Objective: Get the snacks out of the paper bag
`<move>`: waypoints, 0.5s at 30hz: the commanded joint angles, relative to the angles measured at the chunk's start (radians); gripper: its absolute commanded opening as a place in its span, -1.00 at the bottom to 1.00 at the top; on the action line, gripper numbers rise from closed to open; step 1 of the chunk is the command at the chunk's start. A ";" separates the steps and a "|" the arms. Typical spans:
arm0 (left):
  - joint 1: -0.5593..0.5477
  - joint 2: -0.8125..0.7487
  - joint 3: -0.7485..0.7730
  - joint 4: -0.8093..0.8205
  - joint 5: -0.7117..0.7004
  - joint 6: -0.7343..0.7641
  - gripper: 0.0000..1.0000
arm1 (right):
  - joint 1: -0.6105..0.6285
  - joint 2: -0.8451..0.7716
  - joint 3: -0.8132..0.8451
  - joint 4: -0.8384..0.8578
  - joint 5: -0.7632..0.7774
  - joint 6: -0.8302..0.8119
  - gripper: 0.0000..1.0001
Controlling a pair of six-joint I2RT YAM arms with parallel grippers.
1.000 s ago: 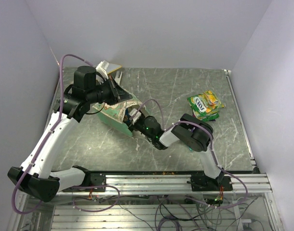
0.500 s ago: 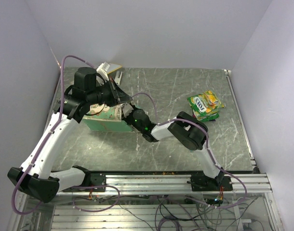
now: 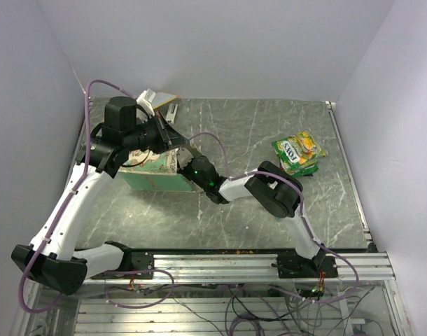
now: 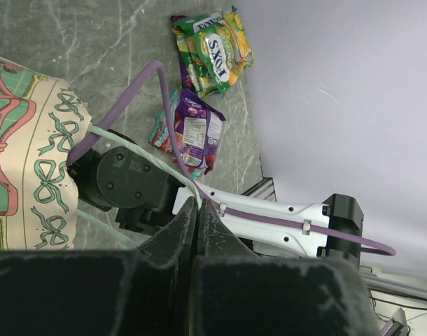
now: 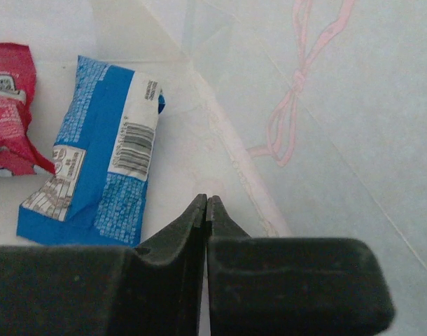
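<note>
The paper bag (image 3: 155, 179) lies left of centre with a teal side facing the front; its cream patterned panel (image 4: 38, 161) fills the left of the left wrist view. My left gripper (image 4: 197, 204) is shut on the bag's thin string handle (image 4: 129, 143), above the bag's mouth (image 3: 173, 140). My right gripper (image 5: 206, 201) is deep inside the bag, shut with nothing between its fingers. A blue snack packet (image 5: 101, 168) and a red one (image 5: 7, 112) lie on the bag's cream inside, left of the fingertips. Green and yellow-orange snacks (image 3: 298, 152) lie on the table, with a purple-pink packet (image 4: 194, 129) beside them.
The right arm's forearm (image 3: 231, 187) stretches from its elbow (image 3: 276, 192) across the middle of the table into the bag. A flat white and yellow card (image 3: 159, 99) lies at the back left by the wall. Walls close in the table on three sides.
The right arm pushed further into the bag and its gripper went from open to shut. The bag swung round, its teal side now facing the front. The left gripper kept its hold.
</note>
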 commanded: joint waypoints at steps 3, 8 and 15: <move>0.049 -0.043 -0.026 -0.016 0.039 0.016 -0.86 | -0.005 -0.069 -0.060 0.014 -0.040 -0.037 -1.00; 0.062 -0.057 -0.051 -0.051 0.035 0.047 -0.86 | -0.005 -0.158 -0.153 0.086 -0.083 -0.060 -1.00; 0.062 -0.101 -0.085 -0.114 0.068 0.124 -0.86 | -0.006 -0.227 -0.338 0.293 -0.222 -0.089 -1.00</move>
